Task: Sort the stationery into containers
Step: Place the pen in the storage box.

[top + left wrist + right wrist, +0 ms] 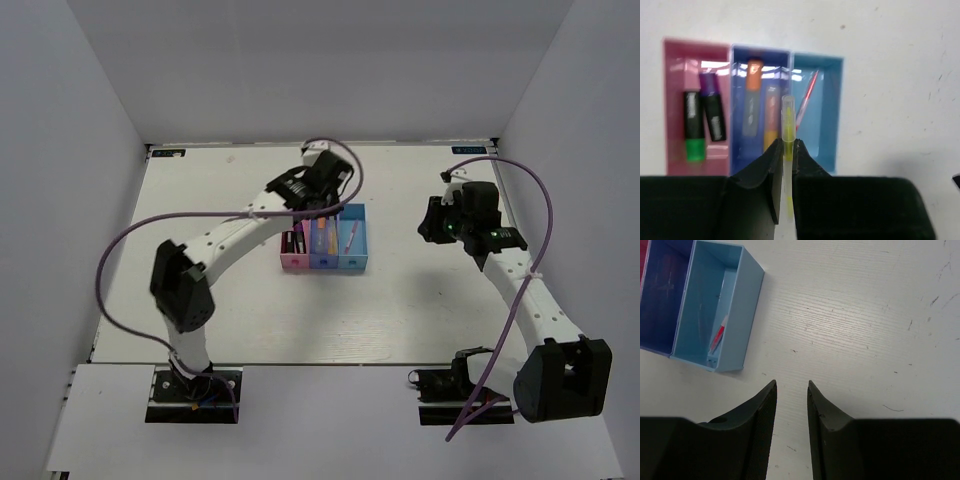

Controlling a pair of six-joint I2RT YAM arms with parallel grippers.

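Note:
Three joined containers stand mid-table: pink (294, 263), blue (323, 263) and teal (353, 263). My left gripper (787, 144) hovers over them, shut on a thin pale-yellow pen (787, 120) that points toward the wall between the blue bin (760, 48) and the teal bin (832, 100). The pink bin (672, 100) holds a green-capped marker (693, 125) and a dark purple marker (713, 112). An orange marker (752, 95) lies in the blue bin, a red-pink pen (806, 97) in the teal one. My right gripper (791, 385) is open and empty over bare table, right of the teal bin (747, 305).
White enclosure walls (90, 110) close the table on the left, back and right. A purple cable (130, 235) loops off each arm. The left arm (225, 240) reaches diagonally over the table to the bins.

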